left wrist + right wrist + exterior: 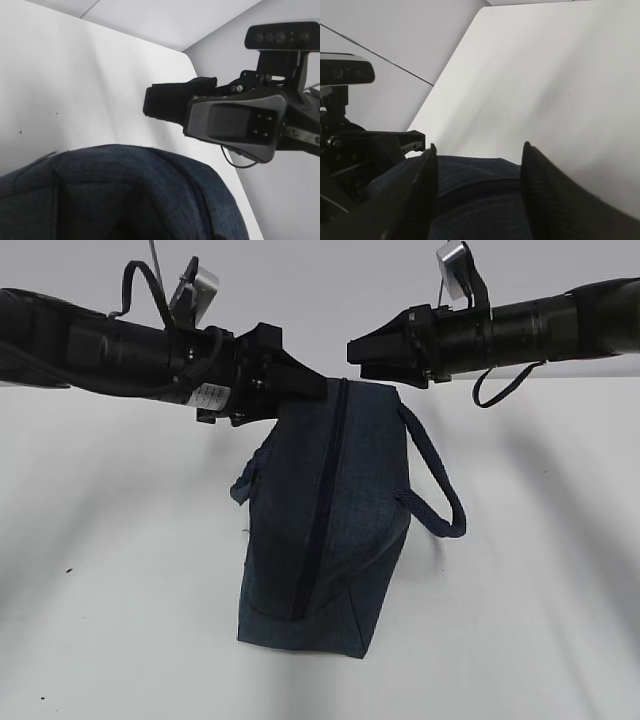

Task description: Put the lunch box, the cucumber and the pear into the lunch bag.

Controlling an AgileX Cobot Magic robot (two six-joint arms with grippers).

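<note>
Both arms reach in level from opposite sides, high in the exterior view, their wrists pointing at each other. The left gripper [305, 385] has its fingers parted (only their tips show, dark and blunt), and the right gripper [362, 352] faces it just apart, its two black fingers [422, 200] spread wide.

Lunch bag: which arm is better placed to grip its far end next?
Left, probably. The left gripper sits against the far corner of the lunch bag, while the right gripper, jaws open, hangs just clear of that end.
</note>
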